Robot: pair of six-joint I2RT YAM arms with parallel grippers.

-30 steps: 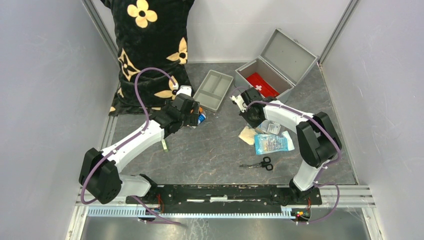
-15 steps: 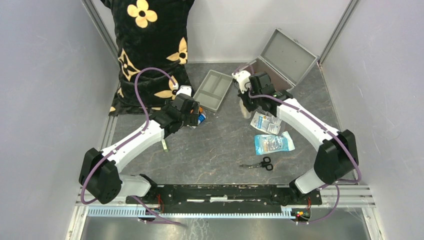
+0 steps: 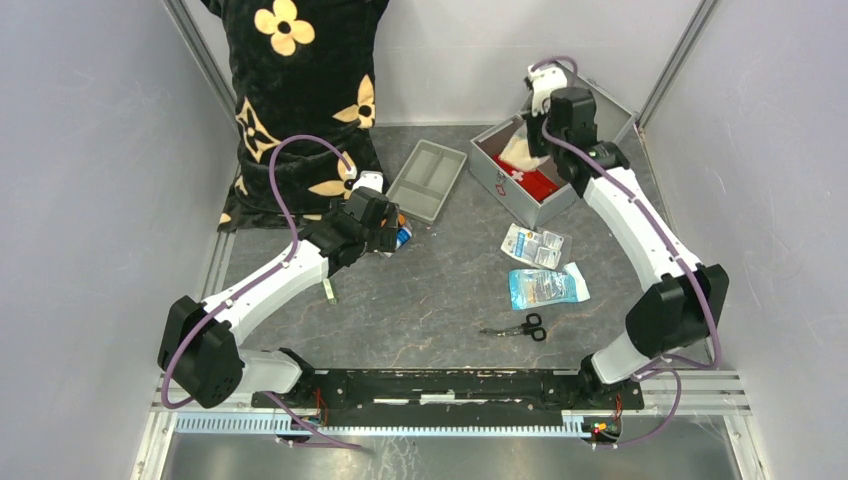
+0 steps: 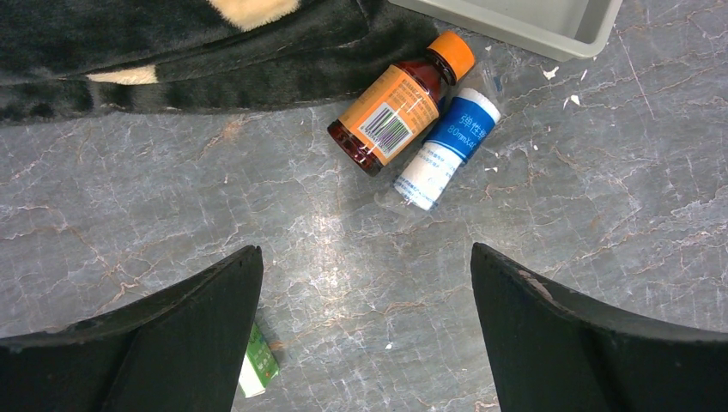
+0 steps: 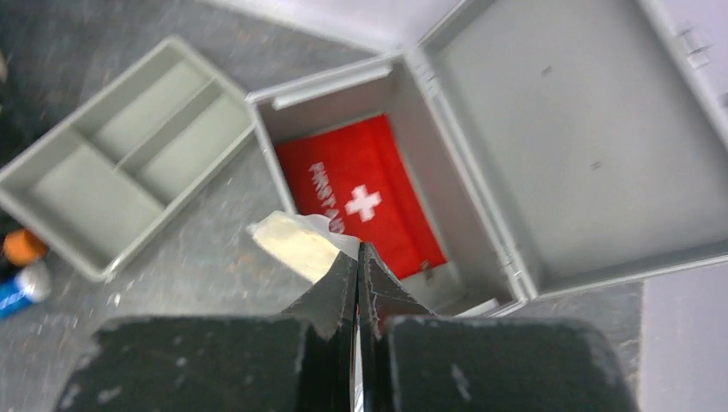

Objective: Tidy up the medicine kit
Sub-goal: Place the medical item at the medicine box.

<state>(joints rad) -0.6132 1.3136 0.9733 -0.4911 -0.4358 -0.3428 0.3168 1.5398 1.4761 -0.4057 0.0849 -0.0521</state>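
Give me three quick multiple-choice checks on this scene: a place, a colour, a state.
1. The red pouch lies: A) in the divided tray; B) inside the medicine kit; C) beside the scissors.
2. The cap on the brown bottle is: A) white; B) green; C) orange.
3. The right jaws are: A) wide open; B) shut on a pale packet; C) shut on the bottle.
Answers: 1B, it lies on the open kit's floor; 2C, plain in the left wrist view; 3B, the packet sticks out between closed jaws.
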